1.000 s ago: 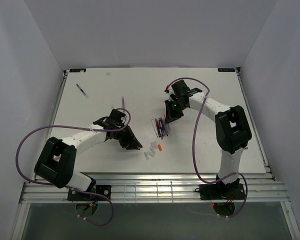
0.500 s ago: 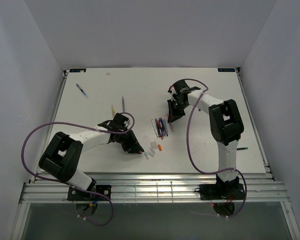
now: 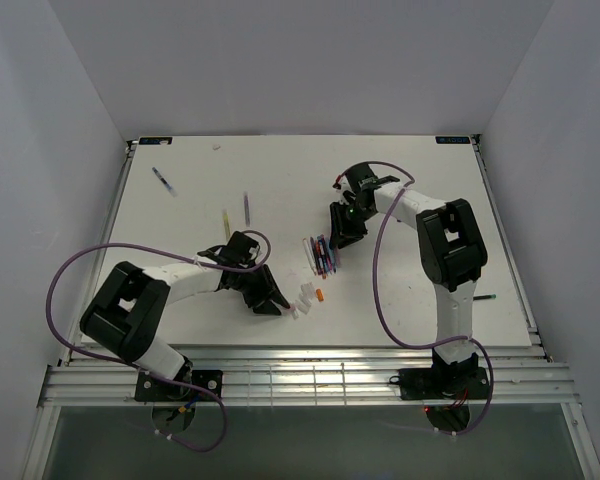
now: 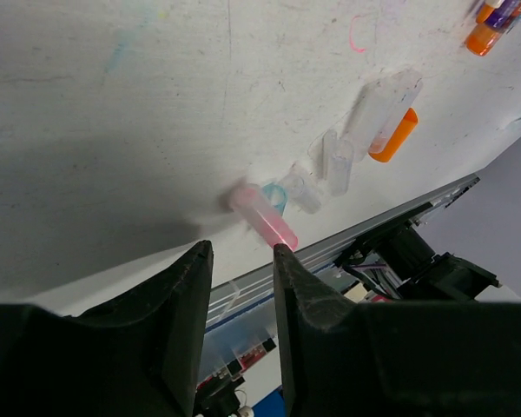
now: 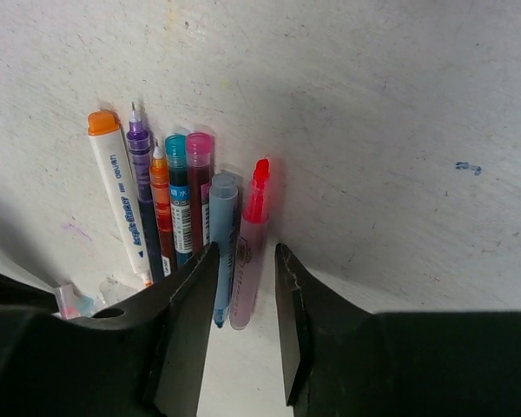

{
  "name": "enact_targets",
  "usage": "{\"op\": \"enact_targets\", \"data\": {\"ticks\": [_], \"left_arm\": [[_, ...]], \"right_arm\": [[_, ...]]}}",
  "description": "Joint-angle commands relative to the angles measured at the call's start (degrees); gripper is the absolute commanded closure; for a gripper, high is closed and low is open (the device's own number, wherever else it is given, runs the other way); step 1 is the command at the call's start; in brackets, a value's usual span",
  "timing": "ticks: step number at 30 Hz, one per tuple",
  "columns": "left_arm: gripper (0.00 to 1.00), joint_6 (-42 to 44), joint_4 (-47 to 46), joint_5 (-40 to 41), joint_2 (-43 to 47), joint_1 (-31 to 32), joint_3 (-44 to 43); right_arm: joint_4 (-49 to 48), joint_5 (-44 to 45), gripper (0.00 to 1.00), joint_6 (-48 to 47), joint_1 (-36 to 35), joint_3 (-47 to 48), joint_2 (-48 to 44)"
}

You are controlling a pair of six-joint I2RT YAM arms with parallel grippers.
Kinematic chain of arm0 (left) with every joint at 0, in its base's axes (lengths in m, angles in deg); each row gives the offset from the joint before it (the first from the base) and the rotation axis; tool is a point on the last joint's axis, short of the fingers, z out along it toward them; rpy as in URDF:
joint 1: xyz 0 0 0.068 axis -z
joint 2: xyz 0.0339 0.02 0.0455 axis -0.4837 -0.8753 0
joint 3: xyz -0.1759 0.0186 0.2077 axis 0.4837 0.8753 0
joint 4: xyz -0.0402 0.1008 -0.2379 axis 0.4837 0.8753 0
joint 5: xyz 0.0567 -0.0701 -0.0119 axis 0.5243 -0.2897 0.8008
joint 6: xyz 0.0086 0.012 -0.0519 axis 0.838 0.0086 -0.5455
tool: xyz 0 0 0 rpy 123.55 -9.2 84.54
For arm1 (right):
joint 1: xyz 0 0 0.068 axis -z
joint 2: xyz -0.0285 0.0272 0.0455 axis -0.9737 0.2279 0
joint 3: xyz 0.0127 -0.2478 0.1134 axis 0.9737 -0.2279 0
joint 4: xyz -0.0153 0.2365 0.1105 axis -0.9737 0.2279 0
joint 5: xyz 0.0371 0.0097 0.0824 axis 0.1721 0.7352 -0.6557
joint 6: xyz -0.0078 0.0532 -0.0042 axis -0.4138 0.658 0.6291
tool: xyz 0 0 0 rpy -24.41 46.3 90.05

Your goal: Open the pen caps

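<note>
Several pens point(image 3: 322, 256) lie side by side mid-table. In the right wrist view they include a white pen with an orange cap point(image 5: 117, 191), a blue pen point(image 5: 223, 234) and a pink pen with a red tip point(image 5: 250, 252). My right gripper point(image 5: 245, 252) is open just over them, its jaws either side of the pink pen's lower end, gripping nothing; it also shows in the top view point(image 3: 342, 236). Loose pen caps point(image 3: 305, 297) lie near the front edge: a pink cap point(image 4: 262, 217), clear caps point(image 4: 339, 162) and an orange cap point(image 4: 392, 136). My left gripper point(image 4: 241, 252) is open and empty beside the pink cap.
Single pens lie at the far left: a blue one point(image 3: 163, 181), a yellow one point(image 3: 226, 220) and a purple one point(image 3: 246, 206). Another pen point(image 3: 485, 297) lies near the right edge. The table's front rail point(image 3: 300, 352) is close in front of the caps.
My left gripper has come down a little beside the loose caps. My right arm's elbow swung left while its gripper stayed over the pens.
</note>
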Motion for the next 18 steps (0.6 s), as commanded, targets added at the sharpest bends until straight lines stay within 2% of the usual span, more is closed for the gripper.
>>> {"op": "enact_targets", "data": {"ticks": [1, 5, 10, 14, 18], "left_arm": [[0.54, 0.71, -1.66, -0.54, -0.5, 0.44, 0.2], [0.5, 0.8, -1.75, -0.45, -0.15, 0.44, 0.29], [0.47, 0.19, -1.75, -0.36, 2.4, 0.44, 0.02], [0.46, -0.43, -1.66, -1.15, 4.07, 0.44, -0.32], [0.45, -0.96, -1.66, -1.5, 5.56, 0.44, -0.68]], "right_arm": [[-0.4, 0.85, 0.6, -0.19, 0.01, 2.02, -1.57], [0.21, 3.05, 0.59, 1.21, 1.24, 6.67, -2.28], [0.3, 6.21, 0.55, 2.97, 6.42, 12.3, -2.72], [2.67, 7.0, 0.52, 4.91, 13.17, 18.8, 0.88], [6.36, 10.16, 0.51, 4.65, 16.8, 25.75, 5.18]]}}
